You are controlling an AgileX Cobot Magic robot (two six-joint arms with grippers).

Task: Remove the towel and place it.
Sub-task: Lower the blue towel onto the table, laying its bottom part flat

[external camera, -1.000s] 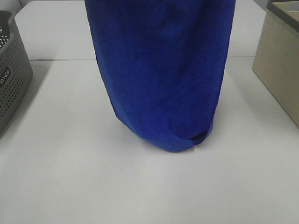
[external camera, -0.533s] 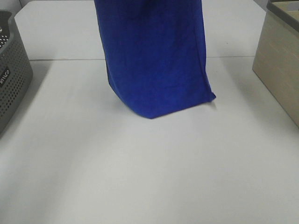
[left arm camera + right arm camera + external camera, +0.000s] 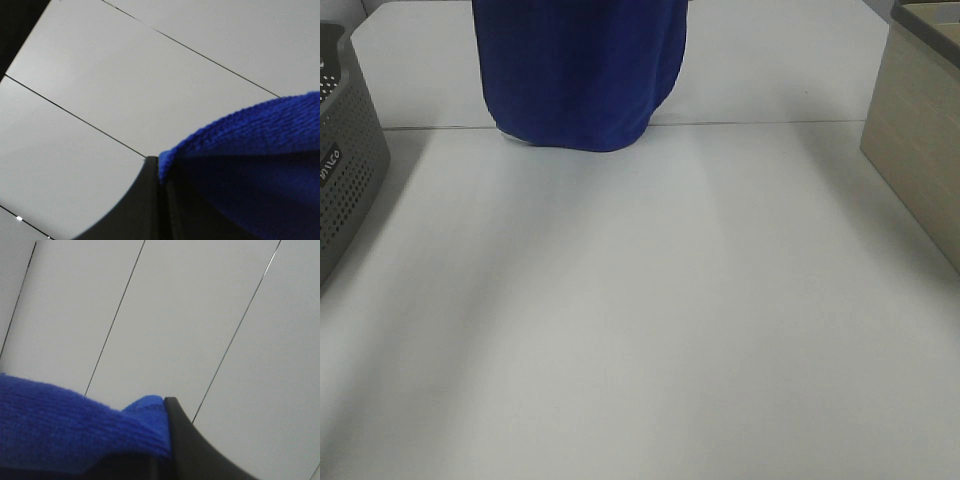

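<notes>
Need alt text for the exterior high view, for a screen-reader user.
A blue towel hangs down from beyond the top edge of the picture, left of centre, over a white table. A grey perforated basket sits at the left edge and a beige box at the right edge.

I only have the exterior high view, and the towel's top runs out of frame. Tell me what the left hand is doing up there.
Observer: In the left wrist view the left hand is shut on an edge of the towel, and blue pile bulges out right beside the grip.
Operator: Now report the right hand.
Observer: The right wrist view shows the right hand shut on the towel too, with cloth bunched up against it. No white tag shows near either grip.
</notes>
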